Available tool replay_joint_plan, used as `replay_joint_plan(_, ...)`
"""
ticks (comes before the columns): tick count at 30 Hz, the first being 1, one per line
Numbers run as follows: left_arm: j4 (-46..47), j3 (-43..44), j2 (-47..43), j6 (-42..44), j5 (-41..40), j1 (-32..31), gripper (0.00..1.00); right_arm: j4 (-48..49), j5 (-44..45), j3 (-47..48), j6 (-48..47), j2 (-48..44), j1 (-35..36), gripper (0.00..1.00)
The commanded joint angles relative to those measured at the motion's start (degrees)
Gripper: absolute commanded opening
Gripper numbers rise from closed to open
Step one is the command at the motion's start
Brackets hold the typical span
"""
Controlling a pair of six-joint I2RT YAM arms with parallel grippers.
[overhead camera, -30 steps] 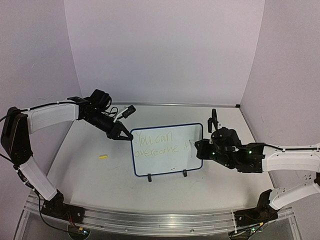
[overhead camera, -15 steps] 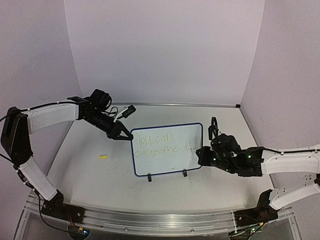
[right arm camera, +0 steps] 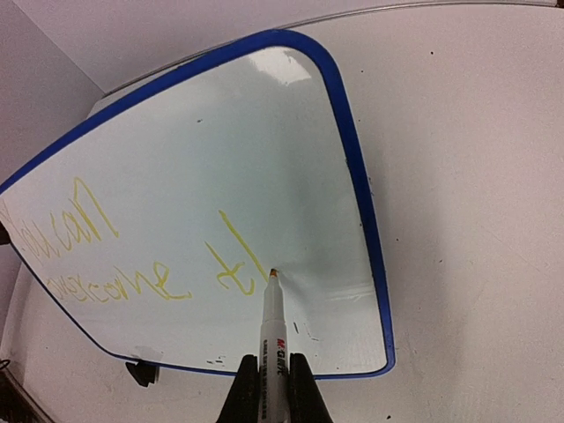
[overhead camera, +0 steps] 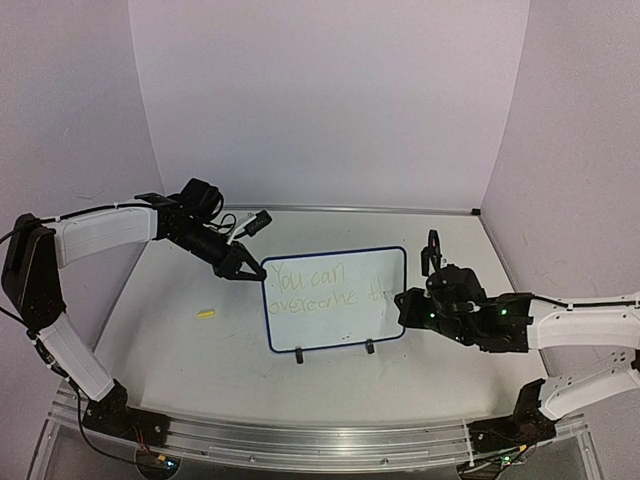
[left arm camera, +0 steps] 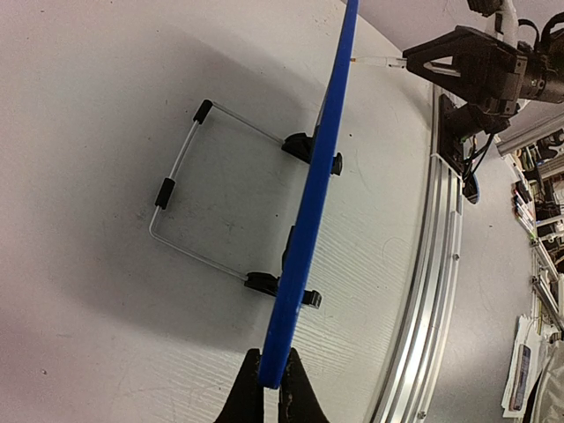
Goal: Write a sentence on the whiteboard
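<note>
The whiteboard [overhead camera: 335, 300] with a blue frame stands on two black feet at the table's middle. It bears yellow-green writing [overhead camera: 325, 285], "You can" over "overcome t" plus one further stroke; the writing shows in the right wrist view [right arm camera: 132, 264]. My left gripper [overhead camera: 243, 270] is shut on the board's upper left corner, seen edge-on in the left wrist view [left arm camera: 269, 381]. My right gripper [overhead camera: 405, 305] is shut on a white marker [right arm camera: 271, 330], whose tip touches the board [right arm camera: 264, 176] at the foot of that stroke.
A small yellow marker cap [overhead camera: 206, 313] lies on the table left of the board. A wire stand [left arm camera: 189, 198] props the board from behind. The aluminium rail [overhead camera: 300, 440] runs along the near edge. Purple walls close in the back and sides.
My right gripper with the marker first dropped a little, then shifted slightly right along the board's right side, where the last stroke has grown. The left arm and board have not moved.
</note>
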Motion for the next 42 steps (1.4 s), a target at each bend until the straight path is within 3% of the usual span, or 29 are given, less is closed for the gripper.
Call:
replay_joint_plan(1, -2.4, 0.1, 2.0, 1.5, -6.2, -0.6, 0.00, 0.8, 2.2, 3.0, -0.9, -0.9, -0.3, 0.00)
replay_joint_plan(16, -2.4, 0.0, 1.6, 1.5, -6.3, -0.6, 0.00, -1.0, 5.2, 2.0, 1.1, -1.4, -0.3, 0.00)
replay_joint_plan(42, -2.4, 0.1, 1.5, 1.5, -6.1, -0.6, 0.00, -2.7, 1.4, -1.1, 3.0, -2.9, -0.3, 0.00)
